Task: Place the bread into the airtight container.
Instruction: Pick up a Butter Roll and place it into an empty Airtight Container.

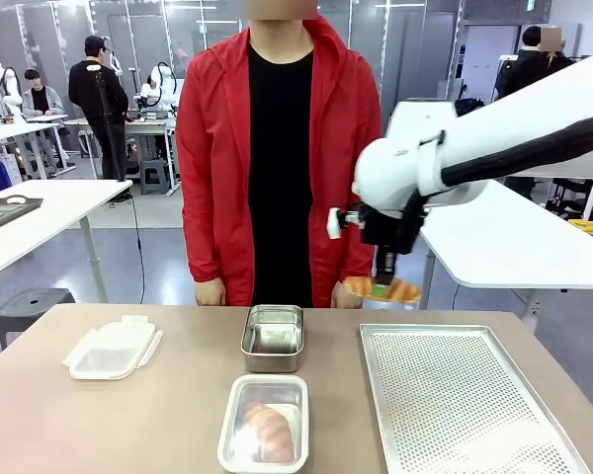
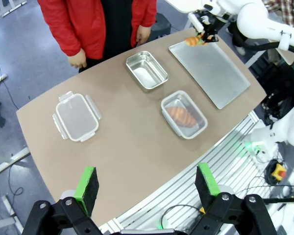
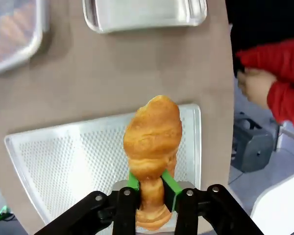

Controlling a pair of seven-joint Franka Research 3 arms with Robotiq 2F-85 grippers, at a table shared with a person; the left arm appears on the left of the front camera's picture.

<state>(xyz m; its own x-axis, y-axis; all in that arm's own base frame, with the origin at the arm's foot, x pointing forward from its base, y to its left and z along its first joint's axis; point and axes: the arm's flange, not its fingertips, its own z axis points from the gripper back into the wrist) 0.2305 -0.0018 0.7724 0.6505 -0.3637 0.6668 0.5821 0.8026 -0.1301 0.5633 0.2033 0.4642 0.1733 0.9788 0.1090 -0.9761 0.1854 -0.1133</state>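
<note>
No legible text, label, brand, number or sign could be read on any surface in the three views.

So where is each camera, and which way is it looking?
Front view: sits between the arms, looks across the table at the person; the right arm shows.
Left wrist view: high up, looks down over the whole table; the open left gripper shows.
Right wrist view: looks down at the tray; the right gripper shows, shut on the croissant.
All three share that croissant.
</note>
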